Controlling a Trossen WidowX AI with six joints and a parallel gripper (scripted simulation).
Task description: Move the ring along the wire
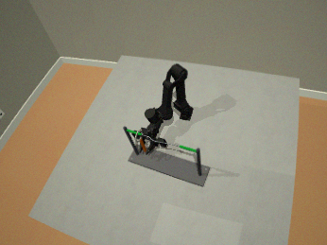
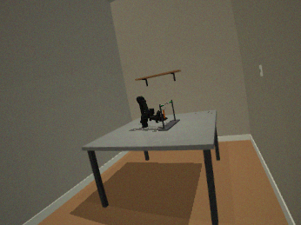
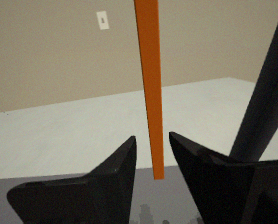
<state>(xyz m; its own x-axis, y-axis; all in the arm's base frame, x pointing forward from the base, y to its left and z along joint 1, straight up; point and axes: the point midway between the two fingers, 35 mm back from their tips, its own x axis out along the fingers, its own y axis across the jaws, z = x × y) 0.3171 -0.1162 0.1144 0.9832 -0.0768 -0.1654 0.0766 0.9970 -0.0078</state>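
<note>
The orange handle hangs down from the ring, beside the left post. The ring is small and indistinct at the left green part of the wire. The other green part is beside the right post. Thin grey wire runs between them. My gripper is partly open. In the wrist view the handle's lower part shows in the gap between the fingertips, with space on both sides; its lower end is below tip level. Neither finger touches it.
A dark post stands close on the right in the wrist view. The grey base plate lies under the wire on the table. The arm reaches in from behind the wire. A shelf is on the wall.
</note>
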